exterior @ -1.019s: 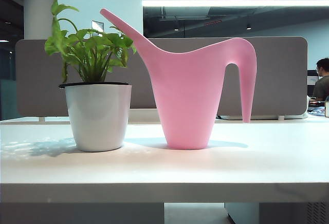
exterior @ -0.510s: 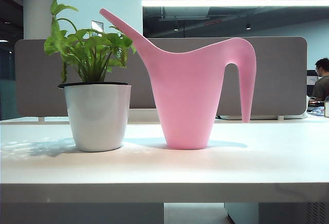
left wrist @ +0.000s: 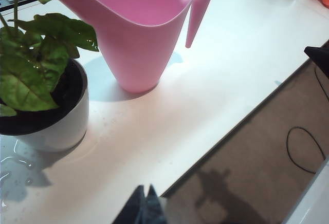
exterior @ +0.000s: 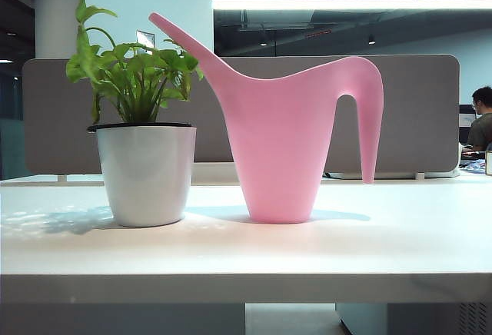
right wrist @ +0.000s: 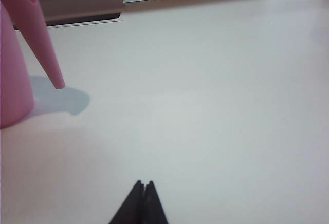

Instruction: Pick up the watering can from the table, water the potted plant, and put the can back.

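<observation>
Left gripper (left wrist: 145, 203): fingertips pressed together, holding nothing; it hangs out past the table's near edge, above the floor, with the watering can ahead of it across bare tabletop.
Right gripper (right wrist: 144, 199): also closed on nothing, low over the table (right wrist: 216, 95), with the can's handle tip off to one side of its view.
Watering can (exterior: 284, 139): stands upright on the table, untouched, just beside the potted plant (exterior: 142, 139) but with a small gap between their bases.
Long axis: runs spout to handle, the spout slanting up over the leaves and the arched handle drooping on the far side from the pot (its tip hangs free above the tabletop).
Handle (left wrist: 199, 8): in the exterior view it is on the right of the can, the right arm's side.
Nearer arm: cannot be settled, since neither arm shows in the exterior view; the left wrist view takes in most of the can, the right only its body edge and handle.
Task progress: judged at the very start, the pickup not yet made.
</observation>
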Controlling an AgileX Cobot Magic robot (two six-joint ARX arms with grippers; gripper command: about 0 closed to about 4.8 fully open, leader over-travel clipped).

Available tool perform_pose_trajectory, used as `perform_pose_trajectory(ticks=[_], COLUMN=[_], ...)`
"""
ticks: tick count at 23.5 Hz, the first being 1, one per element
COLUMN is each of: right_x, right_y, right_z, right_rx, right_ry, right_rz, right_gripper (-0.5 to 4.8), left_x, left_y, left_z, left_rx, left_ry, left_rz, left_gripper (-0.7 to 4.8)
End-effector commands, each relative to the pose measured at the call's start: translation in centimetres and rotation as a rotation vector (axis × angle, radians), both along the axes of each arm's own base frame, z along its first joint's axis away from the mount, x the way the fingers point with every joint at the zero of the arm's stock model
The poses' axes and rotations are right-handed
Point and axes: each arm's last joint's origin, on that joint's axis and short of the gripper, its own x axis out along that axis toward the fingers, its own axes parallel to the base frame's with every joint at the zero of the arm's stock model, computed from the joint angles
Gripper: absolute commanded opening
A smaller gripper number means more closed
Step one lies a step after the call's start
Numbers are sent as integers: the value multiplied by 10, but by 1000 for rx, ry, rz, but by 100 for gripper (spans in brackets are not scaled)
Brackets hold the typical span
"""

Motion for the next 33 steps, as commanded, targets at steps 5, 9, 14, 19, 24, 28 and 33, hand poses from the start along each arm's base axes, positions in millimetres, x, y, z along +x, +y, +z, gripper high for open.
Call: perform_pose_trajectory(ticks=[5, 9, 14, 19, 24, 28, 33], right_x=[1, 2, 1, -30, 6, 77, 179], right_y=[-2, -2, 1, -6, -8, -20, -26], right_z=[0, 8, 23, 152, 301, 367, 333], right_rx=[-153, 5, 101, -135, -352, -319, -95], right_ry=[-10, -104, -244, -598, -746, -741, -554], right_rz=[-41, -84, 29, -203, -292, -306, -146], right_gripper=[-6, -5, -6, -6, -5, -5, 17], left_x=[0, 0, 0, 0, 0, 0, 0], left_y=[0, 0, 0, 0, 0, 0, 0], left_z=[2, 2, 2, 2, 2, 2, 2], left_rx=[-6, -6, -6, -6, -6, -6, -6], left_ry=[-15, -15, -15, -15, -16, -15, -15], left_rz=[-6, -6, -6, -6, -5, -6, -7], left_gripper=[3, 3, 3, 3, 3, 3, 3])
